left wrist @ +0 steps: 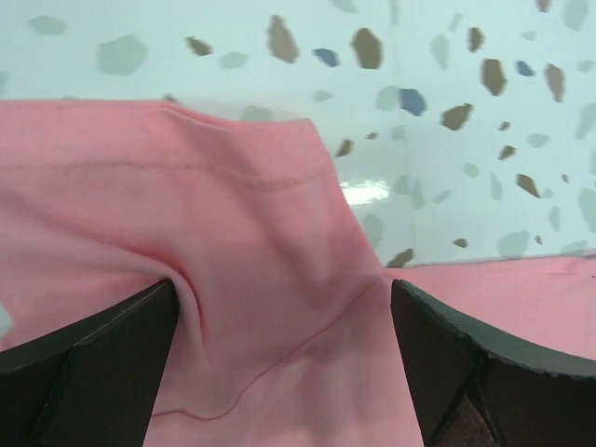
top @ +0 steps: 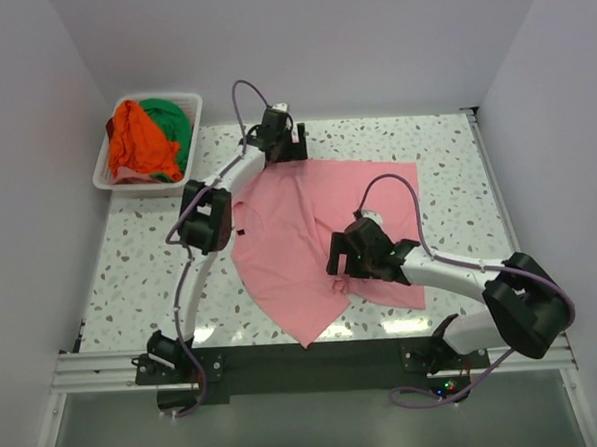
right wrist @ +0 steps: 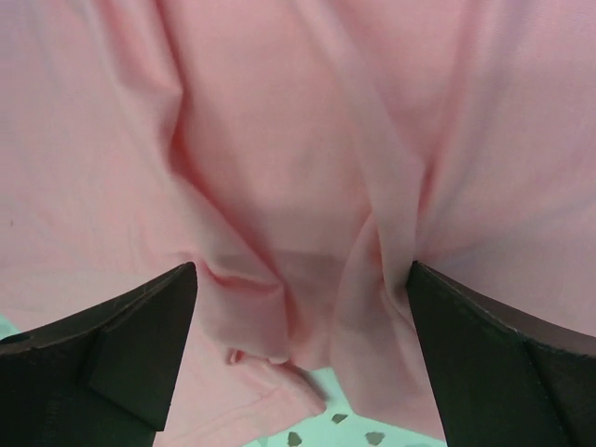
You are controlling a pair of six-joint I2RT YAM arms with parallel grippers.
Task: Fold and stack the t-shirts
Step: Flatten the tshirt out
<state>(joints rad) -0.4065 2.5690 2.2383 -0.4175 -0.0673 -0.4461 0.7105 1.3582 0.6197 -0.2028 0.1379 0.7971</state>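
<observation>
The pink t-shirt [top: 309, 228] lies spread and wrinkled on the speckled table. My left gripper [top: 282, 144] is at its far left corner. Its jaws stand wide open in the left wrist view [left wrist: 284, 321], down over a hemmed fold of the pink shirt [left wrist: 251, 251]. My right gripper [top: 346, 261] is over the shirt's near middle, open in the right wrist view [right wrist: 303, 312], with bunched pink cloth [right wrist: 307, 214] between its fingers. The orange t-shirt [top: 134, 142] and the green t-shirt [top: 168, 120] lie crumpled in the basket.
The white slotted basket [top: 111, 178] stands at the table's far left corner. Walls close in the left, back and right sides. A black rail [top: 306, 358] runs along the near edge. Bare table [top: 140, 262] lies left of the shirt.
</observation>
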